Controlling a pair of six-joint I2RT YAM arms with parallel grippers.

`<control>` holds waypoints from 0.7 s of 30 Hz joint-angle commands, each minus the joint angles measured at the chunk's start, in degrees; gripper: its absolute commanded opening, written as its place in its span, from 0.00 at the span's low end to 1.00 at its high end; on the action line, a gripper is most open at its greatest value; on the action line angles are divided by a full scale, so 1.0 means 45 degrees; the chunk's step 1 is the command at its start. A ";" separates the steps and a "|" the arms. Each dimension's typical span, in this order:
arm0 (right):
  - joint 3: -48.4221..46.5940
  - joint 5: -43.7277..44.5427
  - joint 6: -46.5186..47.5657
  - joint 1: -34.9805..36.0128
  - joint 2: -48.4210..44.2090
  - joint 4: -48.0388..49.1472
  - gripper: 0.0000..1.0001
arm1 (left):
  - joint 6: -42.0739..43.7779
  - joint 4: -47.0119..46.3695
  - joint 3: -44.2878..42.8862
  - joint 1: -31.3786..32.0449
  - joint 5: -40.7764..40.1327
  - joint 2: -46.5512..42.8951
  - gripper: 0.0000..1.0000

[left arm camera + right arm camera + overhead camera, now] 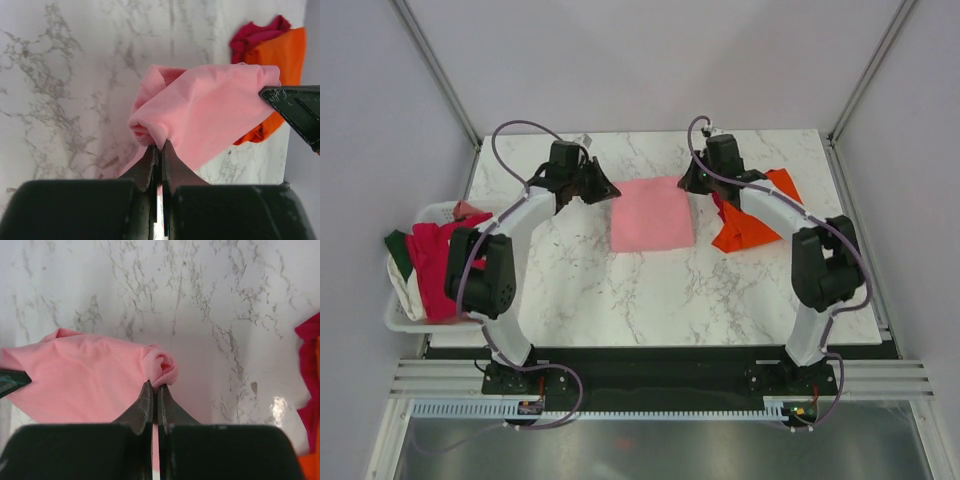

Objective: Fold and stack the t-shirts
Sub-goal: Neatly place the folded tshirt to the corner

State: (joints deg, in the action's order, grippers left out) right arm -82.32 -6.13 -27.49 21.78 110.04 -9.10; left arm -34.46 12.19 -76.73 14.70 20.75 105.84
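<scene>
Marble table (720,300) bears a basket (405,322) at left with at least three heaped shirts (438,255), one orange shirt (752,232) beside one crimson shirt (255,32) at right, and one pink shirt (652,215) centred. Its far edge spans left-right; left gripper (160,148) and right gripper (154,388) each pinch a corner, equally near.

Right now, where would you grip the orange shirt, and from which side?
On the orange shirt, probably the near pointed corner, pinched from above by the right tool once free, coming from the near side: that corner lies bare on the table, while the crimson shirt and right arm crowd its far left part.
</scene>
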 commanded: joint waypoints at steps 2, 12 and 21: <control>0.0637 0.0424 0.0229 -0.0541 -0.2867 -0.0319 0.00 | 0.0256 -0.0286 0.0800 0.0911 -0.0705 -0.2775 0.02; 0.1536 0.2458 0.0404 -0.3234 -0.6657 -0.2975 0.00 | -0.0818 -0.0402 0.0372 0.4559 -0.2754 -0.4537 0.02; 0.2024 0.0854 0.0502 -0.7963 -0.7421 -0.3699 0.00 | -0.1834 -0.1671 -0.1990 0.7998 -0.4474 -0.2023 0.02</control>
State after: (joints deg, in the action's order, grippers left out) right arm -73.56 -7.79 -27.14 -8.80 79.09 -26.96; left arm -40.53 5.28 -81.47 47.51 5.45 93.69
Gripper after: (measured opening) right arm 0.020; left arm 0.037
